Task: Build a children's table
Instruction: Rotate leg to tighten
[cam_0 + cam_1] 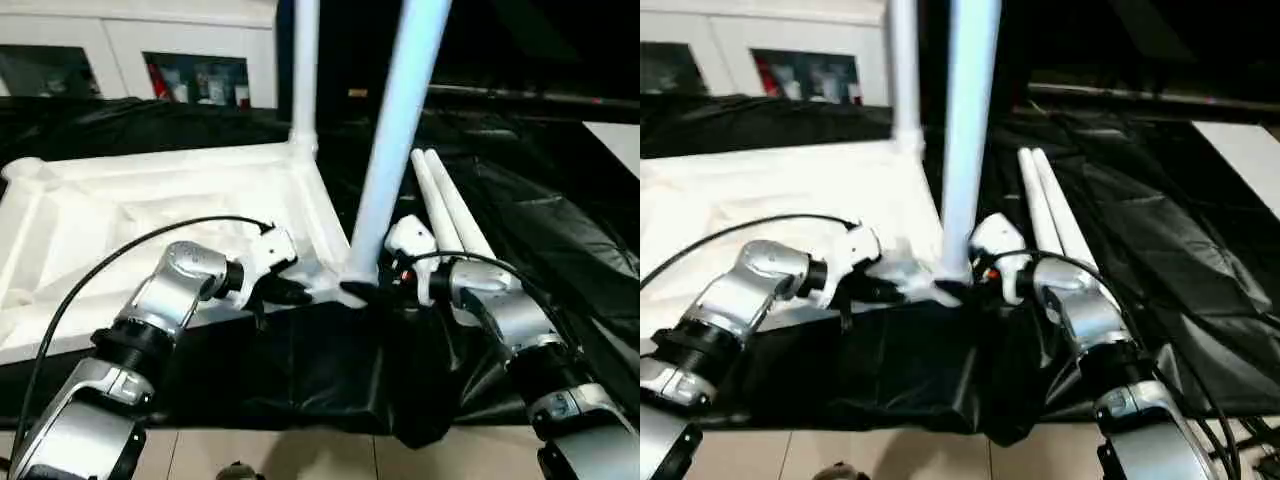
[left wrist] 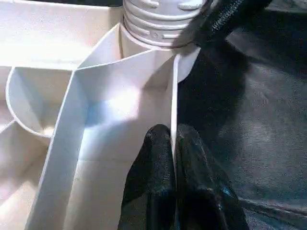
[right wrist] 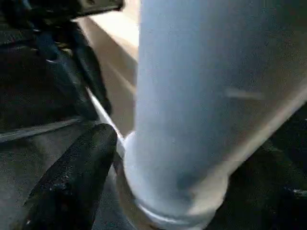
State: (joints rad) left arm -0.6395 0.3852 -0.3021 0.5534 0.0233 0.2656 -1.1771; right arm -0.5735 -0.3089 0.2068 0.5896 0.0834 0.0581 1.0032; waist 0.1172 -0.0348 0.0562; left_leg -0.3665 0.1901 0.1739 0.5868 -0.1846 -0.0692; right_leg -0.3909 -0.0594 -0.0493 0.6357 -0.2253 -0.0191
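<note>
Top: your white ribbed plastic table top (image 1: 150,210) lies underside-up on the black sheet (image 1: 300,370) | Left pincer (image 2: 173,143): pinching the top's thin rim wall near the corner socket | Right pincer (image 1: 385,290): spread around the base of the white tubular leg (image 1: 395,130) upright in that socket | Spare: two white legs (image 1: 450,215) just beyond the right pincer

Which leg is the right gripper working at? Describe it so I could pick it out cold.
Start at the white table top lying underside up on the black cloth. At its near right corner a leg stands in the socket, leaning right, with the right gripper at its base. The far corner leg stands straighter, and two spare legs lie flat.
</note>
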